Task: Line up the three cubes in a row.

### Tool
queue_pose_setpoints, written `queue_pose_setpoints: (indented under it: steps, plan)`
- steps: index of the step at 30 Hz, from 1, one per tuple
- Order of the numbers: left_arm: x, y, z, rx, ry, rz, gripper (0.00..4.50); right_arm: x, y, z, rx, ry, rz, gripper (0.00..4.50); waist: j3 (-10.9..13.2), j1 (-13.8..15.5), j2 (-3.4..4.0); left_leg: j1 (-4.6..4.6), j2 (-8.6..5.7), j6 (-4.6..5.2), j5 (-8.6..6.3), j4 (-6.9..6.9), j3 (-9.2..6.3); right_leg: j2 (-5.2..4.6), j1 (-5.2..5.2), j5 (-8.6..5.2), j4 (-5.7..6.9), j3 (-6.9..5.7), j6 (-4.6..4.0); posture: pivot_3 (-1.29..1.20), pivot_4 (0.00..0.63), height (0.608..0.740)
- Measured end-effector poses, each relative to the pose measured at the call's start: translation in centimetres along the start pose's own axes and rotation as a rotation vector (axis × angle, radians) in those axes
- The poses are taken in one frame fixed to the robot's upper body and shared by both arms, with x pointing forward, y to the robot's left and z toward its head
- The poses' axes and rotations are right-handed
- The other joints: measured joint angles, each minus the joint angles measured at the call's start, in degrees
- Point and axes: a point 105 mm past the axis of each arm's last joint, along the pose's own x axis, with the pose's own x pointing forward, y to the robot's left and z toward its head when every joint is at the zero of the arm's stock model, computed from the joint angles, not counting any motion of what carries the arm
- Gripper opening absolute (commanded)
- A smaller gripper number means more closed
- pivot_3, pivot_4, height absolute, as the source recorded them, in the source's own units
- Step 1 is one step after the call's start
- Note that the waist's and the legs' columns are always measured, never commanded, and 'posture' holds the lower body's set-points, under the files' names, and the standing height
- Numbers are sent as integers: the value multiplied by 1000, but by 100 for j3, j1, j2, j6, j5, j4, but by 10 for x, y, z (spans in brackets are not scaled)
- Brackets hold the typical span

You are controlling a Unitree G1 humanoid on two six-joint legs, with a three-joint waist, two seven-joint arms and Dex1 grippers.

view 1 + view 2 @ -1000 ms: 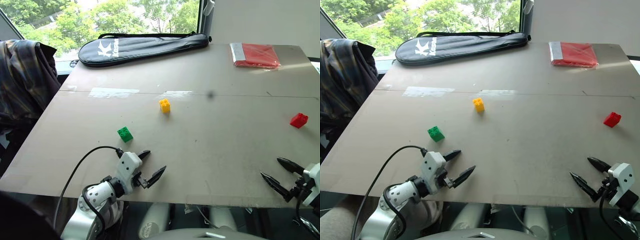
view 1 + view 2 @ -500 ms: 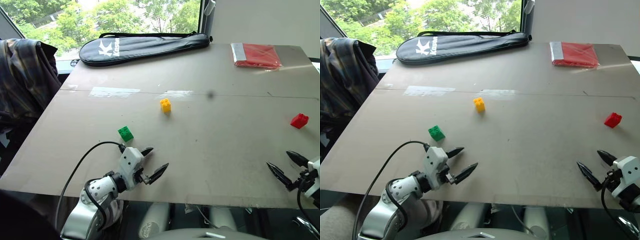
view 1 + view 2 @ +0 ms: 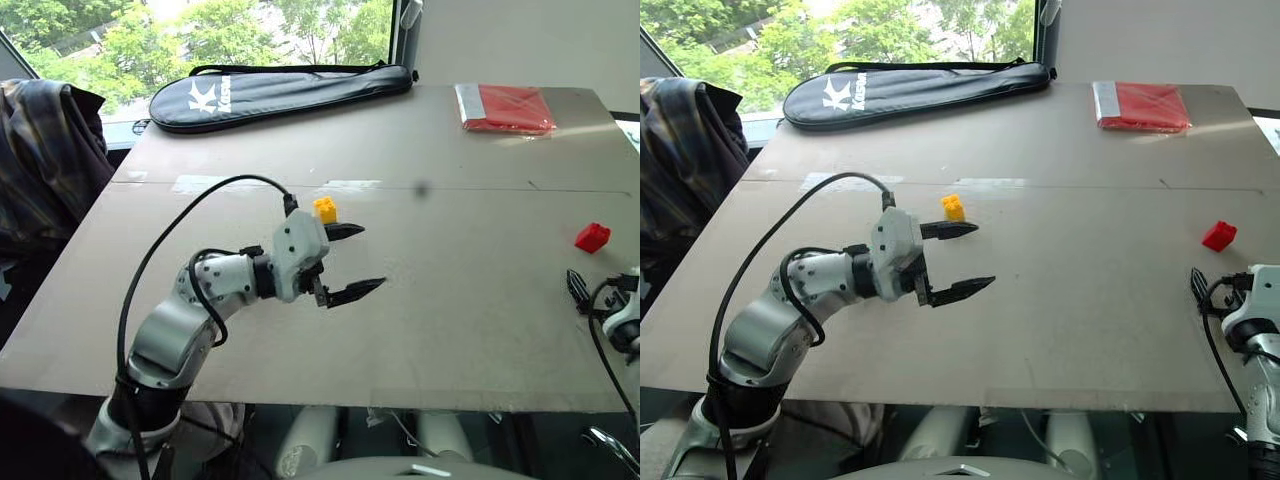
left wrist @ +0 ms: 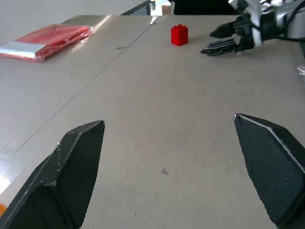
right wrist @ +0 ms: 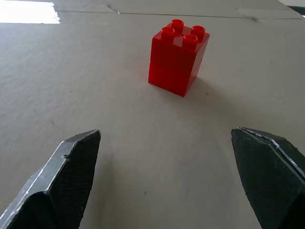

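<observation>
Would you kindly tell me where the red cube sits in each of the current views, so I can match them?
Left eye view: red cube near the table's right edge.
Right eye view: the same spot, beside the right gripper.
Left wrist view: far up the table, next to the right gripper's black fingers.
Right wrist view: straight ahead, upright, studs up.
Shared landmark: the flat red packet, seen in the eye and left wrist views.

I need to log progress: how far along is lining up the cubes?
Nothing is lined up yet. The yellow cube and red cube sit far apart. The open left claw hangs near the yellow one; the open right claw faces the red one. All placing remains.
</observation>
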Motion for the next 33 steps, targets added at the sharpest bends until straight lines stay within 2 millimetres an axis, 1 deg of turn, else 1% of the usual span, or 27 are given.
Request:
queue_pose_setpoints:
  steps: [4,6,8,15,17,18,20,21,23,26,30,31,33]
  plan:
    - [5,0,7,-26,-5,-37,4431,12,6,7,20,-10,-43,4500,1,-38,-1,-2,0,-22,13,-3,3,3,-2,-1,-4,8,0,0,150,694]
    - [7,0,9,-35,0,-51,4431,25,11,15,39,-30,-75,4500,2,-68,-3,0,0,-22,13,-3,16,4,-3,0,-5,8,1,0,150,694]
    - [7,0,10,-35,7,-54,4431,33,14,19,54,-43,-96,4500,3,-68,-4,1,0,-18,11,-3,18,4,-3,0,-5,8,1,0,150,694]
    - [6,1,7,-59,36,-58,4431,55,14,23,103,-50,-151,4500,3,-60,-4,2,0,-12,8,-2,23,5,-6,1,-3,10,0,0,150,694]
    - [7,0,8,-68,34,-66,4500,59,14,22,118,-46,-169,3978,3,-62,-4,0,0,-17,11,-3,26,5,-11,1,-1,14,0,0,150,694]
    - [7,-1,9,-75,31,-72,4500,61,13,21,122,-44,-175,3617,3,-62,-4,0,0,-21,13,-3,27,5,-11,1,-1,15,0,0,150,694]
    - [7,-3,11,-90,21,-89,4500,62,13,20,126,-44,-183,2682,3,-69,-4,0,0,-22,13,-3,33,5,-13,2,-2,20,0,0,150,694]
    - [7,-6,12,-99,10,-112,4500,63,12,20,126,-45,-185,2147,3,-76,-5,0,1,-22,14,-3,36,6,-13,2,-2,22,0,0,150,694]
    - [7,-10,15,-104,-6,-139,4500,64,12,19,123,-49,-186,1275,3,-95,-4,0,1,-21,13,-2,41,5,-13,2,-2,26,0,0,150,694]
    - [5,-10,15,-103,-2,-147,4500,65,11,19,115,-51,-187,1285,3,-127,-5,2,1,-17,11,-2,42,6,-13,2,0,27,-1,0,150,694]
    - [3,-9,13,-95,14,-138,4500,65,15,20,96,-51,-142,1285,3,-172,-4,4,1,-3,4,-2,44,7,-14,2,3,30,0,0,150,694]
    - [3,-9,13,-97,16,-136,4500,65,17,20,89,-50,-123,1285,3,-175,-4,4,2,-3,4,-2,44,7,-14,2,3,30,0,0,150,694]
    - [2,-10,10,-106,20,-136,4500,61,26,20,59,-52,-11,1285,3,-176,-4,4,3,-3,4,-2,45,9,-15,2,3,31,0,0,150,694]
